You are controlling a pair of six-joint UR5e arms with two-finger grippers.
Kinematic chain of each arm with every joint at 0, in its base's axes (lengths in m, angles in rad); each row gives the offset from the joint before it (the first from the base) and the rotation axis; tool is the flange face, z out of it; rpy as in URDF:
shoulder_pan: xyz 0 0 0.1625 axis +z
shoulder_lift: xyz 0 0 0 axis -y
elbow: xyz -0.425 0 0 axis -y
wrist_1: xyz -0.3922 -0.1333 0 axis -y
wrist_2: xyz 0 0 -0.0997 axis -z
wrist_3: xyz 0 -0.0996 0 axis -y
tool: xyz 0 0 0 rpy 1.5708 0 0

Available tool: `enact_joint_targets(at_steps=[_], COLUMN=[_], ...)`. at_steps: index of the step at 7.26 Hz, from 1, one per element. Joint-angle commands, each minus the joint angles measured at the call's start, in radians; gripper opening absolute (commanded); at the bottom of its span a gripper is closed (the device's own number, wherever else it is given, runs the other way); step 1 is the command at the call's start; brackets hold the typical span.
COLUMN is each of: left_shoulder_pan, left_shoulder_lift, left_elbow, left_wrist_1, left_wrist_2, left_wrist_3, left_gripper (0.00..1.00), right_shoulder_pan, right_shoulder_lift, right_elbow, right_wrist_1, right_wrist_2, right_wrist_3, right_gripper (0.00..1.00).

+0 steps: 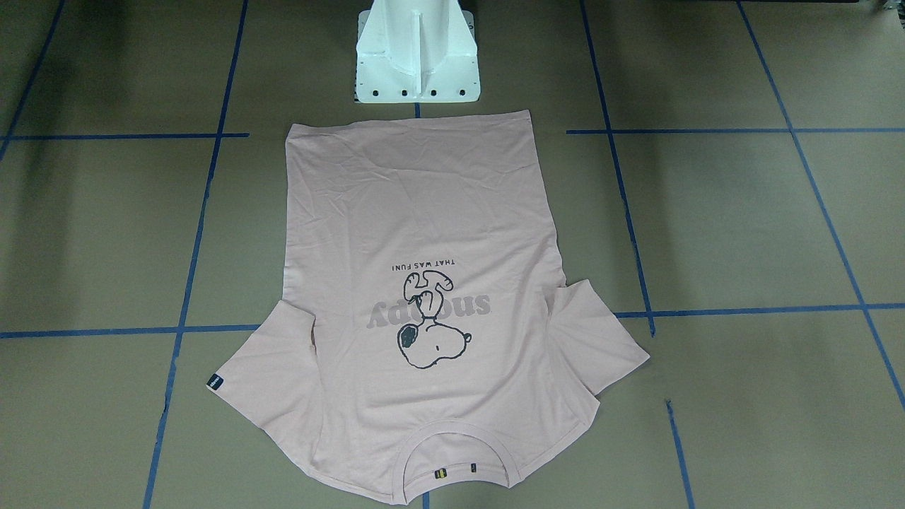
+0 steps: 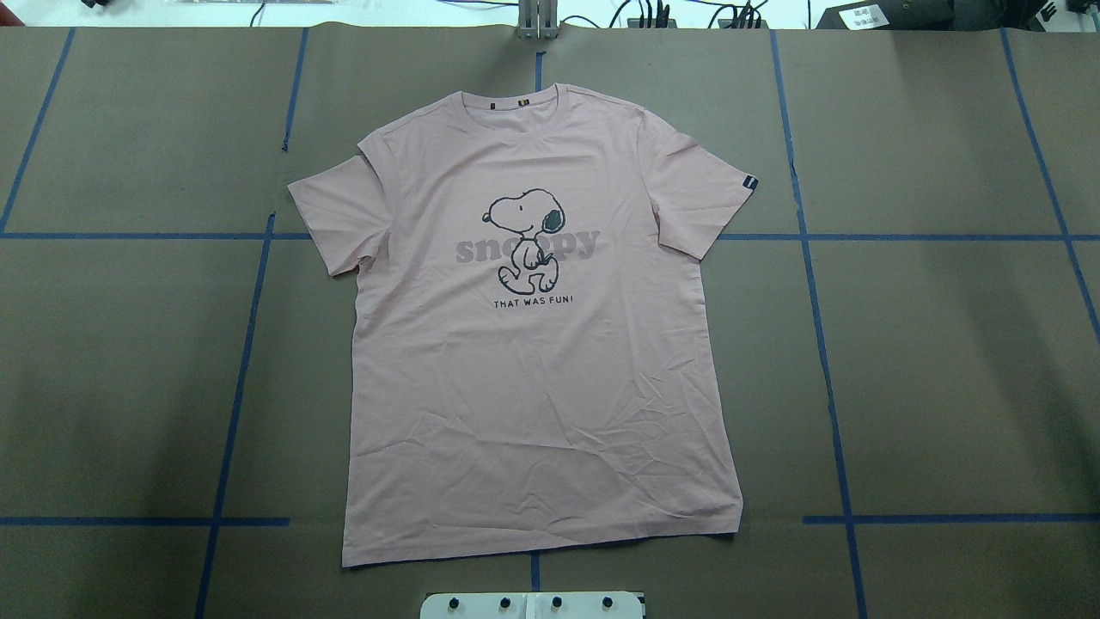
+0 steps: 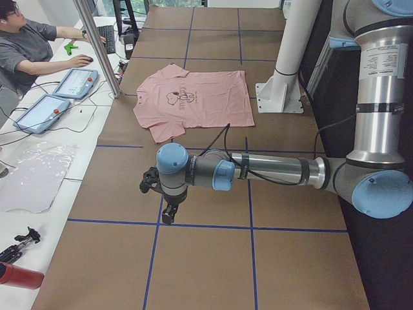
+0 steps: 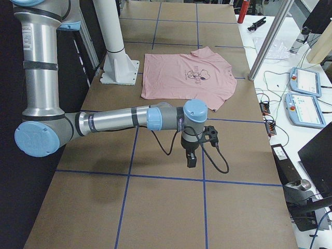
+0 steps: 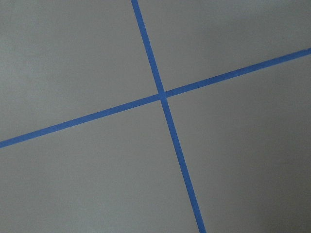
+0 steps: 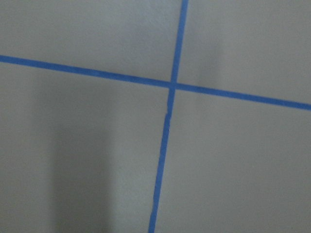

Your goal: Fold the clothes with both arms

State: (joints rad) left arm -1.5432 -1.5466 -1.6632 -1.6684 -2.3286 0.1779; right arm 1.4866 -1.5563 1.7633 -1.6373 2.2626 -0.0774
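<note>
The clothes are one light pink T-shirt (image 2: pixel 533 404) lying flat and face up in the middle of the table, collar (image 2: pixel 521 114) toward the far edge, hem near the robot's base. Its Snoopy print (image 1: pixel 428 329) and both spread sleeves show. The shirt (image 3: pixel 200 103) lies well beyond my left arm, whose gripper (image 3: pixel 169 213) points down over bare table near that end. At the other end my right gripper (image 4: pixel 191 160) hangs the same way, far from the shirt (image 4: pixel 181 78). Whether either gripper is open or shut, I cannot tell. Both wrist views show only blue tape lines.
The white pedestal base (image 1: pixel 417 53) stands just behind the shirt's hem. Blue tape lines (image 2: pixel 816 284) grid the brown table. Beyond the far edge a person (image 3: pixel 26 45) sits at a bench with teach pendants (image 3: pixel 74 82), cables and a red bottle (image 3: pixel 19 276).
</note>
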Motion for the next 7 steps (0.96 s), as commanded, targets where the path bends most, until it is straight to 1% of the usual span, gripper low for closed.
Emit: enact_joint_targets(at_steps=[1, 2, 3, 4, 5, 6, 7], left_shoulder_pan=[0.0, 0.0, 0.0, 0.0, 0.002, 0.008, 0.026], left_shoulder_lift=[-0.077, -0.133, -0.16, -0.206, -0.296, -0.325, -0.343], left_elbow=[0.009, 0.026, 0.048, 0.1, 0.185, 0.216, 0.215], left_wrist_1=[-0.051, -0.144, -0.268, -0.439, -0.488, -0.514, -0.537], left_wrist_2=[0.005, 0.006, 0.011, 0.038, 0.034, 0.032, 0.031], left_wrist_3=[-0.009, -0.011, -0.011, -0.012, -0.106, -0.211, -0.269], left_gripper=[1.0, 1.0, 1.0, 1.0, 1.0, 1.0, 1.0], right_shoulder_pan=[-0.039, -0.039, -0.042, -0.048, -0.048, -0.051, -0.093], right_shoulder_lift=[0.121, 0.199, 0.234, 0.255, 0.269, 0.319, 0.352], right_elbow=[-0.054, -0.117, -0.131, -0.139, -0.136, -0.134, -0.139], right_wrist_1=[0.155, 0.163, 0.168, 0.18, 0.192, 0.209, 0.22], right_wrist_2=[-0.021, -0.008, -0.006, 0.0, 0.038, 0.044, 0.043], right_wrist_3=[0.007, 0.121, 0.205, 0.217, 0.232, 0.238, 0.275], right_gripper=[1.0, 1.0, 1.0, 1.0, 1.0, 1.0, 1.0])
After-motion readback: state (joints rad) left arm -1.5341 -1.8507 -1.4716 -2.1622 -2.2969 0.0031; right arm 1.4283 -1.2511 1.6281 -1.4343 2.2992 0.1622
